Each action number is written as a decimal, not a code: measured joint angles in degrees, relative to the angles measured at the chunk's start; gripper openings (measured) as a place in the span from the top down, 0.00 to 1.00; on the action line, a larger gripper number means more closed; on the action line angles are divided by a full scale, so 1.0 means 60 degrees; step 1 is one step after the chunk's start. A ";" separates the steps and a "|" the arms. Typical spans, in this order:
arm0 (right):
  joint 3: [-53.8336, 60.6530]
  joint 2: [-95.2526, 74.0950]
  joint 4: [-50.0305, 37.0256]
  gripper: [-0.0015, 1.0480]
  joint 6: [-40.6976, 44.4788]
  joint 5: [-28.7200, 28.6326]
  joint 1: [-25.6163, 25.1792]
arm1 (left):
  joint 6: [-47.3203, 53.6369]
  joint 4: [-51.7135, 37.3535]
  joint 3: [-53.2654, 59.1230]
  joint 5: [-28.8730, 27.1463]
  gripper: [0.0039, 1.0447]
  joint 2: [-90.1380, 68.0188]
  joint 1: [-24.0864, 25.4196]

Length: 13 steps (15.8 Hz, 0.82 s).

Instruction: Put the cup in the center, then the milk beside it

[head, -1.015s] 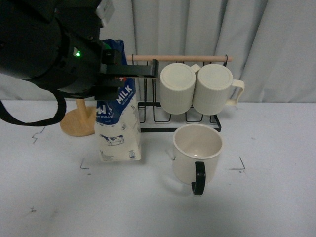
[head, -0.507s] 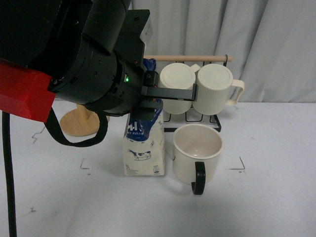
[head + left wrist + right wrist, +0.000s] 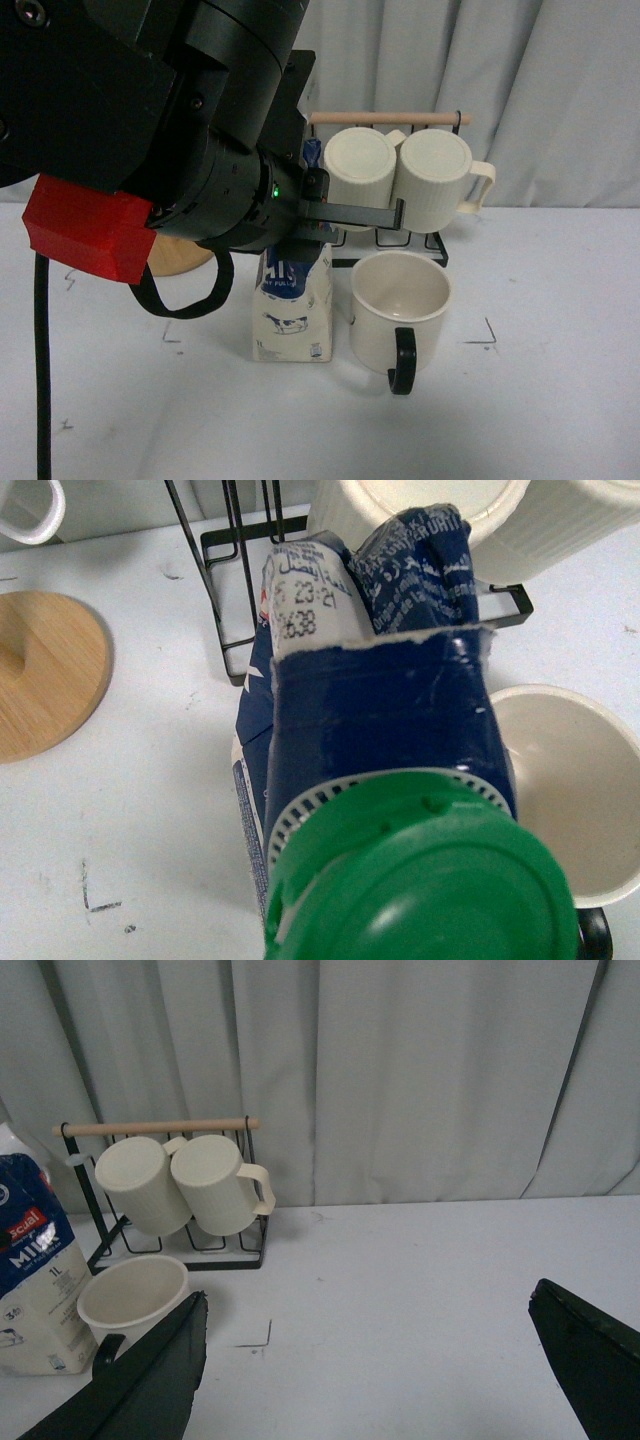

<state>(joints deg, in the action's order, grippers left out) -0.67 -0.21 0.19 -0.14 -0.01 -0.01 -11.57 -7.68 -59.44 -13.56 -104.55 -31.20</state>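
1. Cream cup (image 3: pixel 400 310) stands in the marked center (image 3: pixel 215 320), with its handle facing the robot.
2. The milk (image 3: pixel 293 315) stands upright just beside it, on its left.
3. The left gripper (image 3: pixel 345 213) pinches the carton's top from above. The right gripper (image 3: pixel 368 1300) is spread wide, holding nothing, well apart.

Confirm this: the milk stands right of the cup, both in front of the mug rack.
Wrong side. The front view shows the milk standing left of the cup, both in front of the mug rack.
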 joint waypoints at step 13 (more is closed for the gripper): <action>0.0000 0.0000 0.0000 0.06 0.0000 0.0000 0.0000 | -0.0470 -0.0342 0.0969 0.0546 0.07 0.2448 0.0186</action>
<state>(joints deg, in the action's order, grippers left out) -0.67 -0.21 0.19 -0.14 -0.01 -0.01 -14.39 -9.74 -53.63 -10.28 -89.86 -30.09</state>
